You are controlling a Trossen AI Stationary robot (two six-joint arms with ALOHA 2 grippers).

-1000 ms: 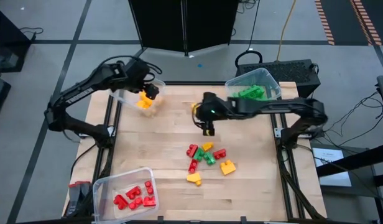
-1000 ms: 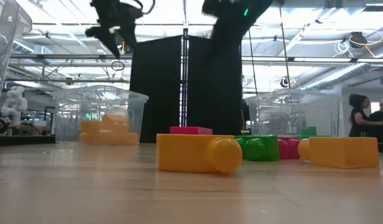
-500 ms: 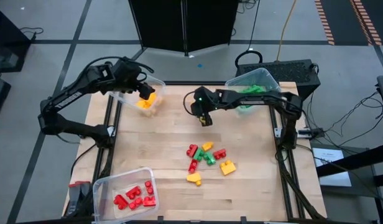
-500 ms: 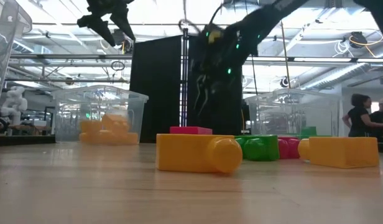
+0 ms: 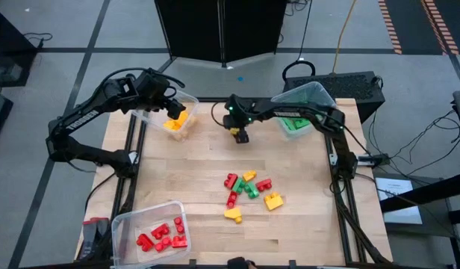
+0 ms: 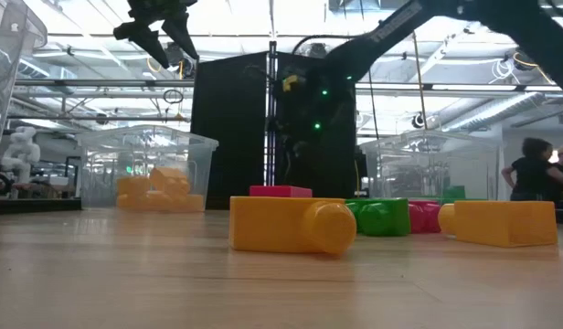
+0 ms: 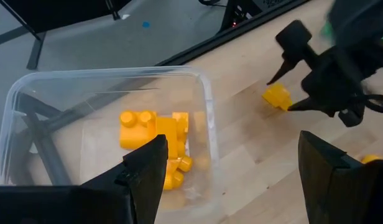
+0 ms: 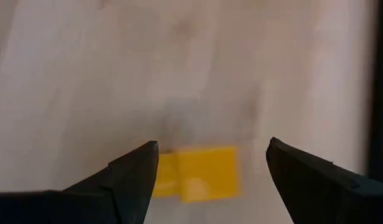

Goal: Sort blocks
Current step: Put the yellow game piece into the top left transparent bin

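A lone yellow block [image 5: 234,130] [image 8: 198,174] lies flat on the wooden table near its far middle. My right gripper [image 5: 241,136] [image 8: 213,149] hovers open just over it, slanting down, one finger on either side of the block [image 7: 277,96]. My left gripper [image 5: 172,112] [image 7: 232,146] hangs open and empty above the clear bin [image 7: 204,81] at the far left, which holds several yellow blocks [image 7: 154,127]. A loose cluster of red, green and yellow blocks [image 5: 249,187] lies in the table's middle.
A clear bin with green blocks [image 5: 323,97] stands at the far right, under my right arm. Another clear bin with red blocks [image 5: 122,220] sits at the near left corner. Bare wood lies between the cluster and the far bins. A person [image 6: 537,169] stands in the room beyond.
My right gripper has swung toward the table's far edge and come down over the lone yellow block, turning as it went, still open. My left gripper has risen slightly above the yellow bin. No block has moved.
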